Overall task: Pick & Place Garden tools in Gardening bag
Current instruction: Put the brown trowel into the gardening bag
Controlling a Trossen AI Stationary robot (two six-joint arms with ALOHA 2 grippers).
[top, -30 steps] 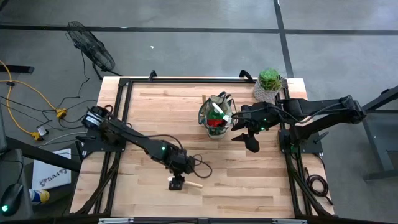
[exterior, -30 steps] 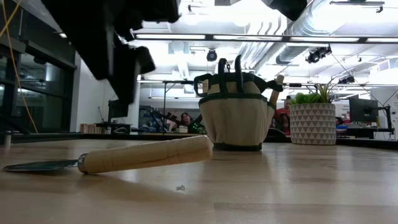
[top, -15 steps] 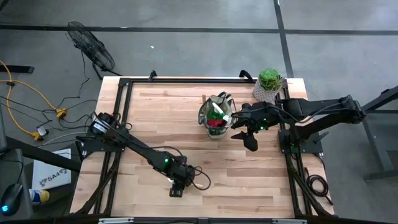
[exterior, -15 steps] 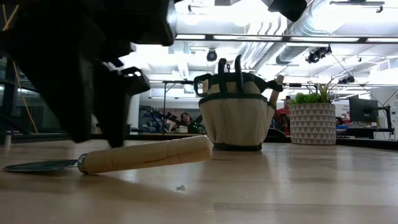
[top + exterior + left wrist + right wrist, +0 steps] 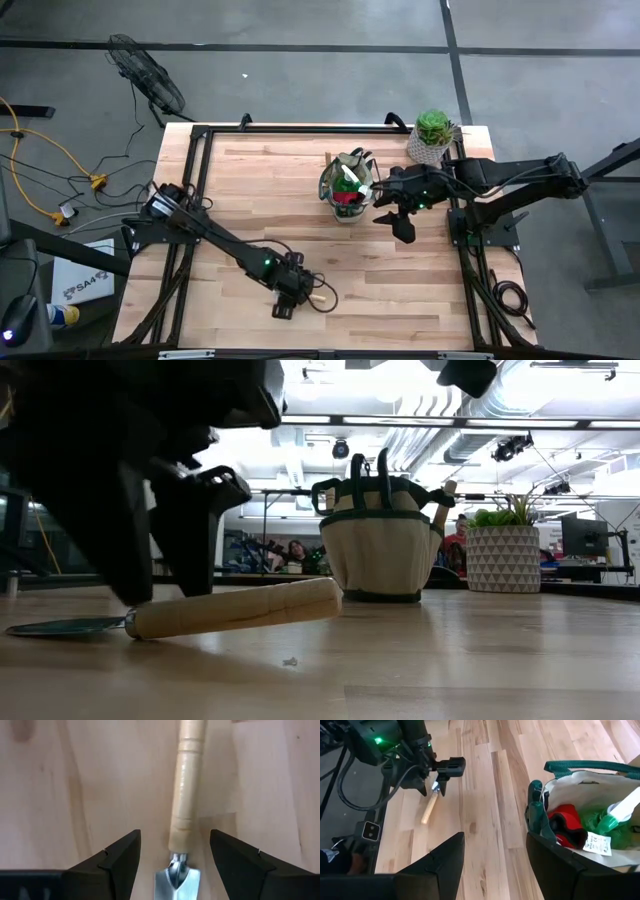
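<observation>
A trowel (image 5: 235,608) with a pale wooden handle lies flat near the table's near edge, its metal blade (image 5: 60,627) pointing left in the low view. My left gripper (image 5: 175,845) is open and low over it. Its fingers (image 5: 190,530) stand on either side of the handle, close to the blade, with a gap on each side. The tan gardening bag (image 5: 345,188) stands upright at the far middle, holding a red item (image 5: 565,827) and a green spray bottle (image 5: 610,822). My right gripper (image 5: 397,222) hovers open just right of the bag, above the table.
A green succulent in a pale patterned pot (image 5: 432,135) stands at the far right corner, behind my right arm. Black frame rails (image 5: 195,180) run along the table's left and right sides. Bare wood lies between the trowel and the bag.
My left gripper has come down toward the table's near edge and rolled a little. Its open fingers now stand on either side of the trowel's handle. The trowel has stayed where it lay.
</observation>
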